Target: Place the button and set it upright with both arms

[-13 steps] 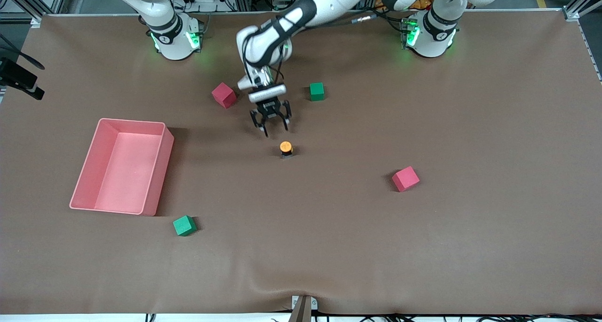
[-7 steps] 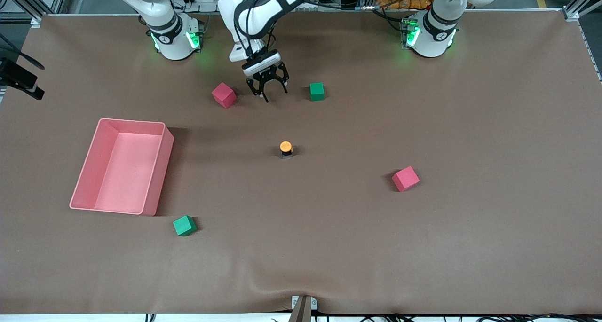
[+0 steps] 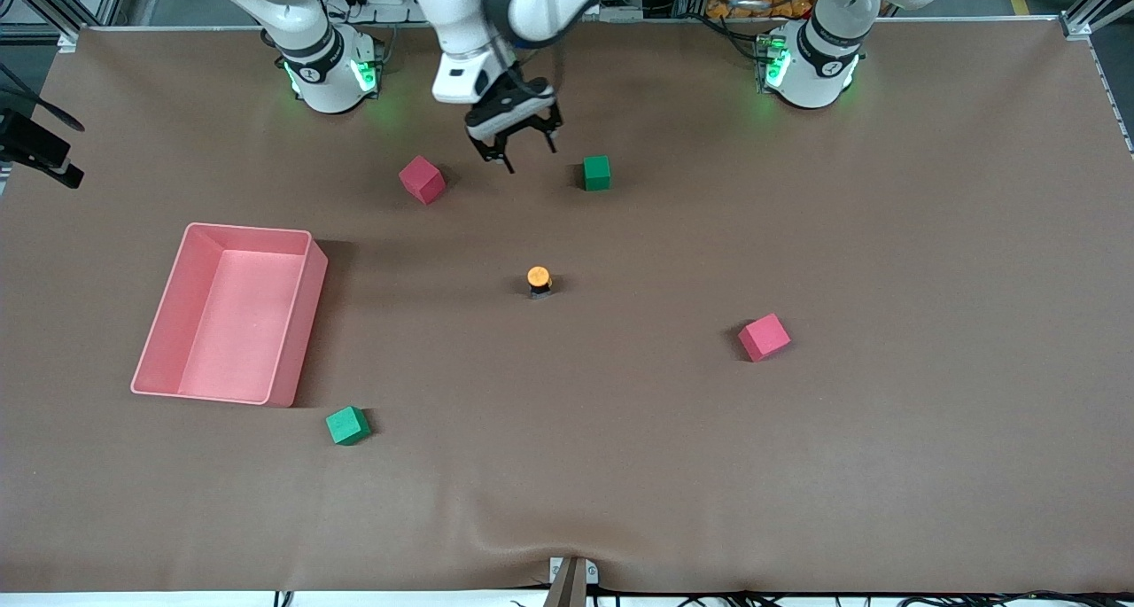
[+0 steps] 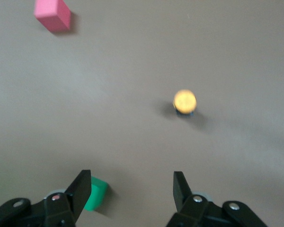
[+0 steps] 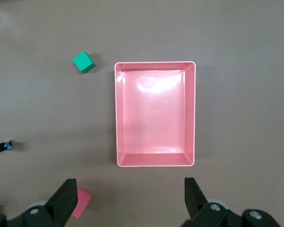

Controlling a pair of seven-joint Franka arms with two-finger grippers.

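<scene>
The button [image 3: 539, 279] stands upright on the brown table, orange cap up, near the middle. It also shows in the left wrist view [image 4: 184, 100] and at the edge of the right wrist view [image 5: 0, 149]. My left gripper [image 3: 529, 153] is open and empty, up in the air over the table between a red cube [image 3: 422, 179] and a green cube [image 3: 597, 172], well clear of the button. Its open jaws show in the left wrist view [image 4: 132, 182]. My right gripper [image 5: 130, 189] is open and empty, high above the pink bin [image 5: 155, 63]; the front view shows it at its left edge.
The pink bin [image 3: 251, 229] lies toward the right arm's end. A second green cube [image 3: 347, 425] lies nearer the front camera than the bin. A second red cube [image 3: 764, 337] lies toward the left arm's end, nearer the front camera than the button.
My left gripper has lifted away from just beside the button and drawn back toward the robots' bases, staying open. The button and cubes have not moved.
</scene>
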